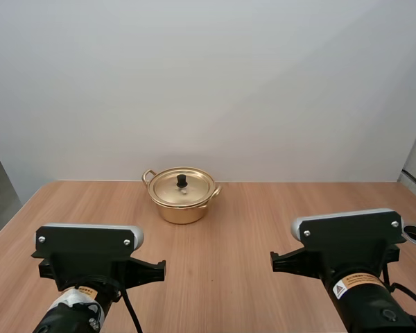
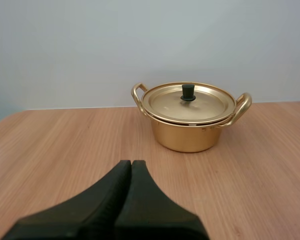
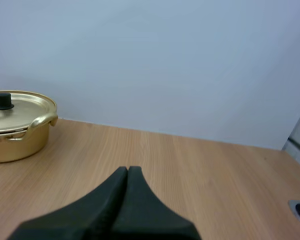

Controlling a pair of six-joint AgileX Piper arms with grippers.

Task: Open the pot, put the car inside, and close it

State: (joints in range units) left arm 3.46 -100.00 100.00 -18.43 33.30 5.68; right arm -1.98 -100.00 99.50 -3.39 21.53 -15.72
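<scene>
Orange warning labels [image 1: 358, 283] on both arms, print illegibly small; no other text.

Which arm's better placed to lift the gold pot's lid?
Left, probably. The lidded gold metal pot stands almost straight ahead of the left gripper; from the right gripper it lies off to one side. In the high view it is also nearer my left arm. Both grippers are shut.
</scene>
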